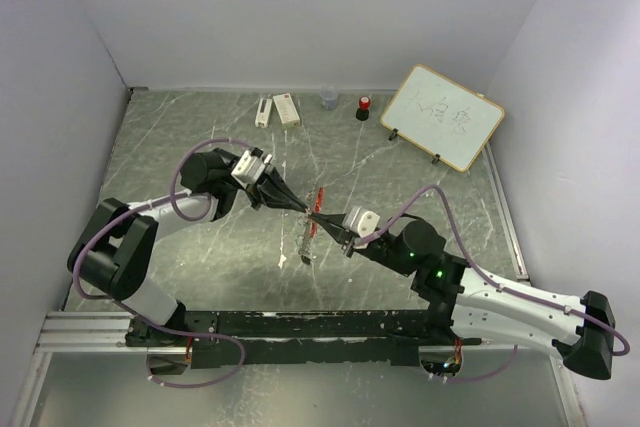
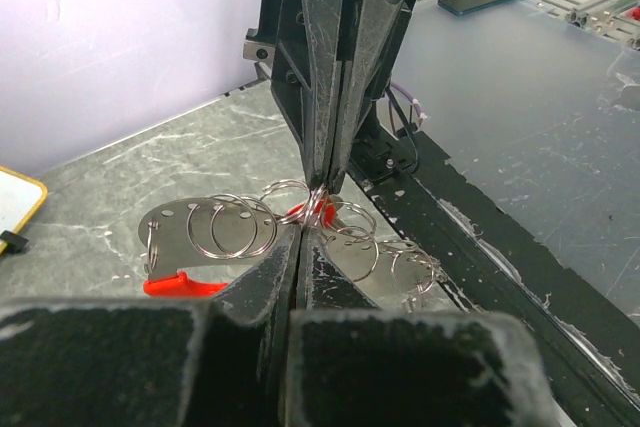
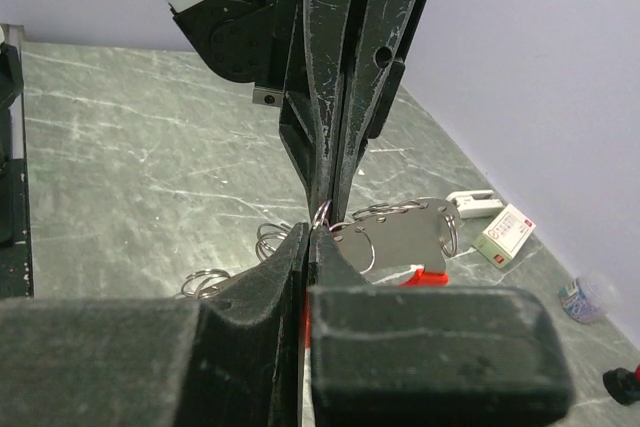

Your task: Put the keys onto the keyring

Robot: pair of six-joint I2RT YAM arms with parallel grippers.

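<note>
Both arms meet tip to tip above the table (image 1: 400,167). left gripper (image 1: 304,211): fingers pressed together, pinching a thin wire loop of the keyring (image 2: 200,234) right at the tips. right gripper (image 1: 321,219): fingers also pressed together, nipping the same wire cluster. Its tips come in from the opposite side and touch, or almost touch, the left tips. From the left wrist, the right fingers come down from above and the wire crosses exactly where the two pairs of tips meet. Several silver loops fan out on both sides of the tips. The grey plate (image 2: 160,222) with holes extends to both sides of the pinch point, with loops threaded through its holes. The red fob (image 2: 182,286) is at the plate's lower edge, beside the left fingers. A second bit of red sits directly behind the meeting tips. The keyring is held off the surface between the two grippers. keys: can't pick them out among the loops in either wrist view. The top view shows a slim silver piece (image 1: 306,244) just below the tips on the near side, too small to tell what it is. Well beyond the fingers at the far edge are white boxes (image 3: 505,232), a clear cup (image 1: 328,97), a red-capped cylinder (image 1: 363,106) and a whiteboard (image 1: 442,117)
</note>
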